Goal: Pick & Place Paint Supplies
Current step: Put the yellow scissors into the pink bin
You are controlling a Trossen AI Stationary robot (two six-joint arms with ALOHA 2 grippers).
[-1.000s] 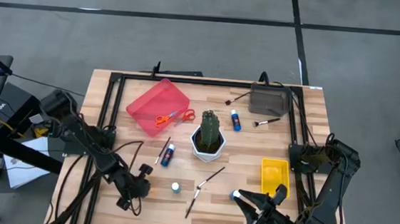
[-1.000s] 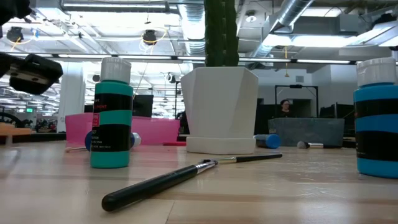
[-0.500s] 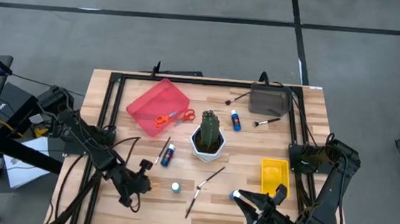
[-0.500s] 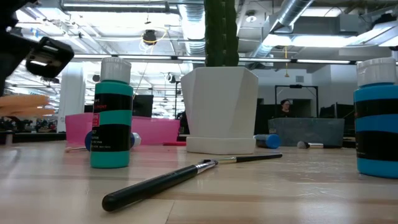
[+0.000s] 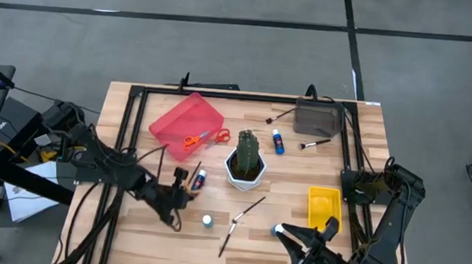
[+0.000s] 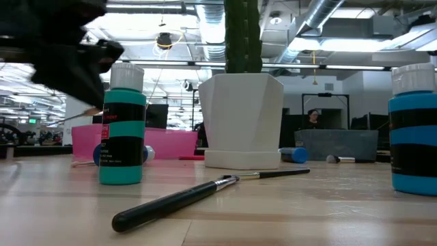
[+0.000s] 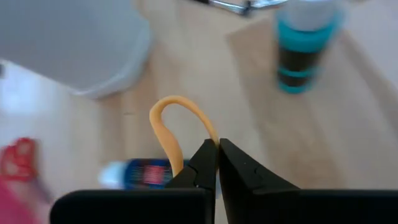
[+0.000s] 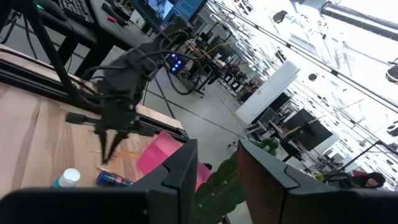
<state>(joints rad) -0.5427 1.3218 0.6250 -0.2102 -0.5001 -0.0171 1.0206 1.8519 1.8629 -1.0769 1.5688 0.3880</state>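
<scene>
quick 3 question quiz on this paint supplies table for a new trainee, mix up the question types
1. Which stands shut: the left claw or the right claw?
2. True or false: the small orange-handled scissors lie beside the right claw.
3. What stands near the middle of the wooden table? A. a green cactus in a white pot; B. a red mug; C. a stack of plates.

Key:
1. The left claw; the right claw's fingers stand apart.
2. False: they rest at the pink plastic tray, on the far left part of the table.
3. A.
</scene>
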